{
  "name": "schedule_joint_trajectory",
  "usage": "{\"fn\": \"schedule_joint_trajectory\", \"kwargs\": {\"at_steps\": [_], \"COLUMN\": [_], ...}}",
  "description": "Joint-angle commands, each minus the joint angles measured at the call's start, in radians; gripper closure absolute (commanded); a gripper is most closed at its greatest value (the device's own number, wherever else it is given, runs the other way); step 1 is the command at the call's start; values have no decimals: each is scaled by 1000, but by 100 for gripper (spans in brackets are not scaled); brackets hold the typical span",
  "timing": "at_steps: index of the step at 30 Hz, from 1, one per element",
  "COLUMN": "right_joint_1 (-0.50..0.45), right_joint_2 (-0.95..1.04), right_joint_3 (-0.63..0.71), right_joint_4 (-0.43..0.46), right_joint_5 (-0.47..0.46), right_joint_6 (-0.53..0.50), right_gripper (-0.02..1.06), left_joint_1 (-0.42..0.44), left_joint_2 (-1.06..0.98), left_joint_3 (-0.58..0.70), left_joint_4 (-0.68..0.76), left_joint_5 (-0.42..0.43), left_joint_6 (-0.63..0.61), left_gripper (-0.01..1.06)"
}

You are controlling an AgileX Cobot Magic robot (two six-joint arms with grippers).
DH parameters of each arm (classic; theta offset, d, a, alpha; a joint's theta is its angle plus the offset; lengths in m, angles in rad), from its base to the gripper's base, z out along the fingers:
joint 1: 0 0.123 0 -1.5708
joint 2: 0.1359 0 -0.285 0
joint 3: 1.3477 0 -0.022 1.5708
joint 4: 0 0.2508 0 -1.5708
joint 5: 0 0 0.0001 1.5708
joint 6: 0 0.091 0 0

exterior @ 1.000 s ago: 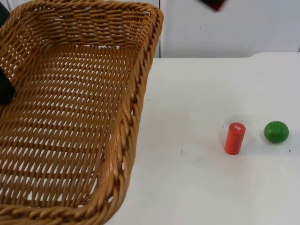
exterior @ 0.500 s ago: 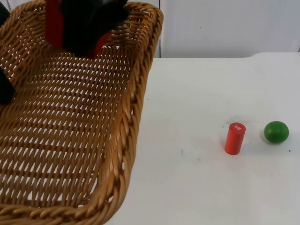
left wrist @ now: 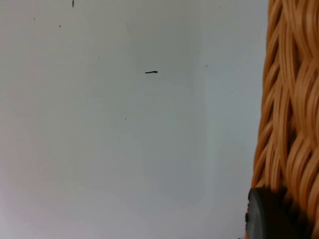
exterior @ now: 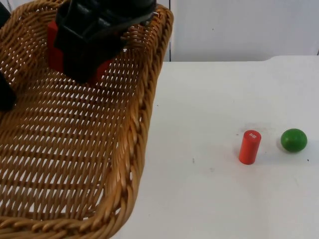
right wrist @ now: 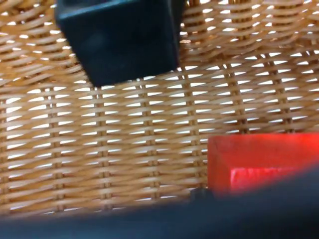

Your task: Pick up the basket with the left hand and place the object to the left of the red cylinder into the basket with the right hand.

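Basket (exterior: 75, 149) lifted, held at its rim by your left gripper (left wrist: 264, 219), fingers clenched on wicker: first step judged done. Right gripper (exterior: 92, 42) hangs inside basket over woven floor, fingers grasping red block (right wrist: 261, 159); block not yet released. Red cylinder (exterior: 249, 147) and green ball (exterior: 293, 140) stand on tabletop (exterior: 209, 99), well apart from basket. Left for you: release block, withdraw right arm.

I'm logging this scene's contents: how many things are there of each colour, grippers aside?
Red: 2, the red cylinder standing on the table and the red block in the right gripper.
Green: 1, the green ball.
Tan: 1, the woven wicker basket.
Total: 4.
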Motion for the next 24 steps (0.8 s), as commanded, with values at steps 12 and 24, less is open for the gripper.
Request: {"fn": "schedule_joint_trajectory", "kwargs": {"at_steps": [12,24], "right_joint_1": [-1,-1], "right_joint_2": [49,12], "right_joint_3": [-12,-12], "right_joint_4": [12,10], "right_joint_5": [-23,-61], "right_joint_6": [8,52], "right_gripper": [90,21], "left_joint_1": [-3,-3], "left_joint_2": [-8,-8], "left_joint_3": [0,0], "left_joint_4": [-26,-23], "left_joint_5": [7,6], "left_joint_6": [-7,-6], "left_gripper": [105,105]}}
